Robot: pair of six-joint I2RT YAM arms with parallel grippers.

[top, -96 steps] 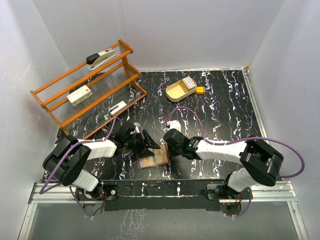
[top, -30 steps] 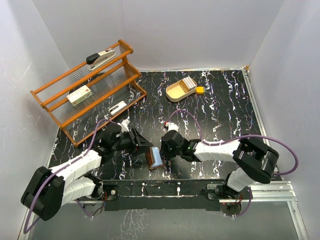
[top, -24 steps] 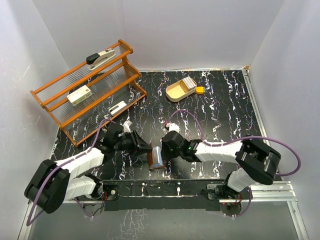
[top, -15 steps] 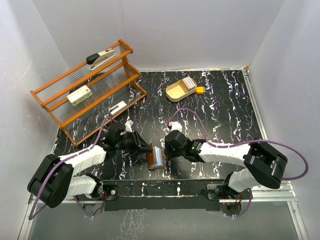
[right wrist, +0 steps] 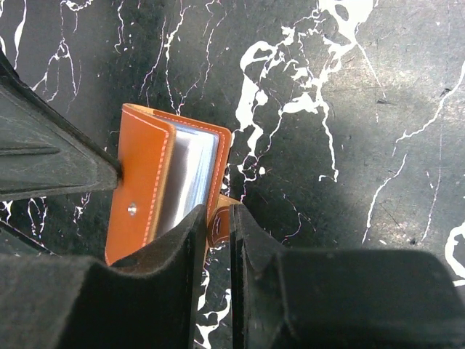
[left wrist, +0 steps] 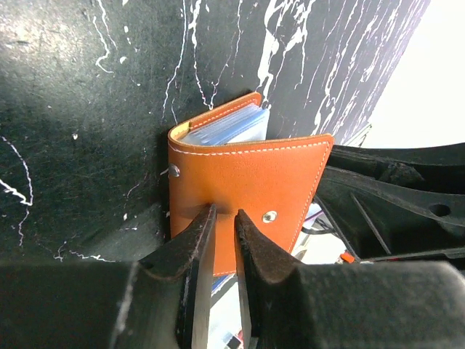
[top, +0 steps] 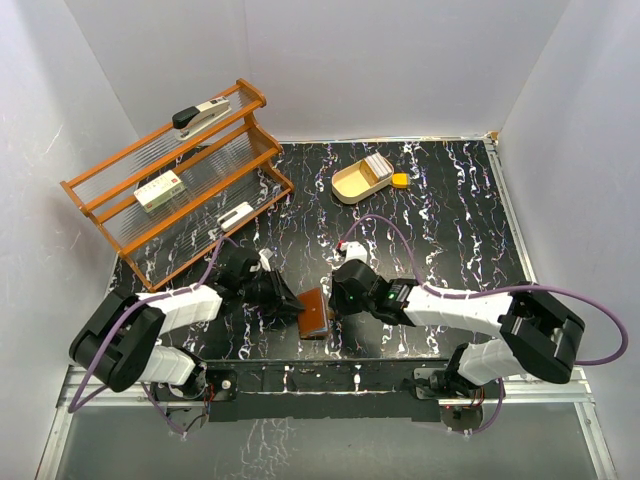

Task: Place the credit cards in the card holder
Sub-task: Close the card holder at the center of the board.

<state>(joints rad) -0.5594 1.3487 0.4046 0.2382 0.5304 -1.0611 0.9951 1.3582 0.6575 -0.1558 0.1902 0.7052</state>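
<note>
1. The wallet lies on the table, nearly folded shut, well forward of the rack.
2. Left gripper, on the wallet's rack side: jaws almost together, tips against the outer cover (a pinch cannot be confirmed).
3. Right gripper, on the side away from the rack: clamped on the wallet's snap tab.
4. Bluish-grey leaves show between the covers; cards or sleeves, undetermined.

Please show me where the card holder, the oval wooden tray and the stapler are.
card holder [left wrist: 247, 182]: left wrist view, middle of its orange cover.
wooden tray [top: 350, 184]: top external view, its bare left end.
stapler [top: 200, 113]: top external view, middle of its body.
</note>
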